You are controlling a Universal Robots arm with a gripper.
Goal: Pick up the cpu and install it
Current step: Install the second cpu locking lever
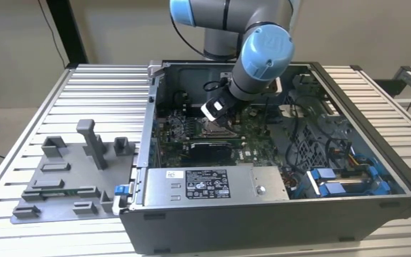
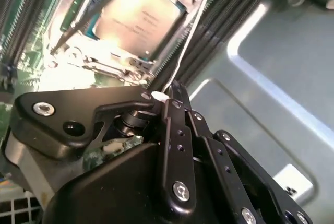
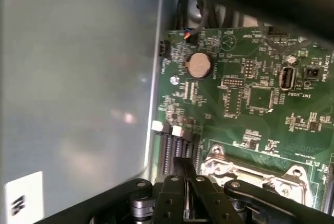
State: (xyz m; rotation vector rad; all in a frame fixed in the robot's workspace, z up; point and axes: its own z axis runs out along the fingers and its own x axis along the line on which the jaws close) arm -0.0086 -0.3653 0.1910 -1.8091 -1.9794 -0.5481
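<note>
The case [image 1: 277, 214] filled the middle of the exterior view, with grey fixture blocks [image 1: 70, 176] on the tabletop [image 1: 105, 85] at lower left. In the second wrist view the cpu [image 2: 138, 18] lay seated in the socket [image 2: 94, 59] at upper left; the gripper [image 2: 175, 96], fingers clenched together and empty, hung beside it. Judged risk: fingers bumping the unlatched frame or nearby slots.

The cpu [image 2: 136, 19] has a pale silvery top inside a shiny metal socket frame [image 2: 104, 62]. The motherboard [image 3: 250, 98] is green with white print. The gripper [image 2: 175, 101] is black; the arm [image 1: 263, 53] is grey with light-blue caps. The fixture blocks [image 1: 70, 176] are grey, on a ribbed silver table [image 1: 105, 91].
</note>
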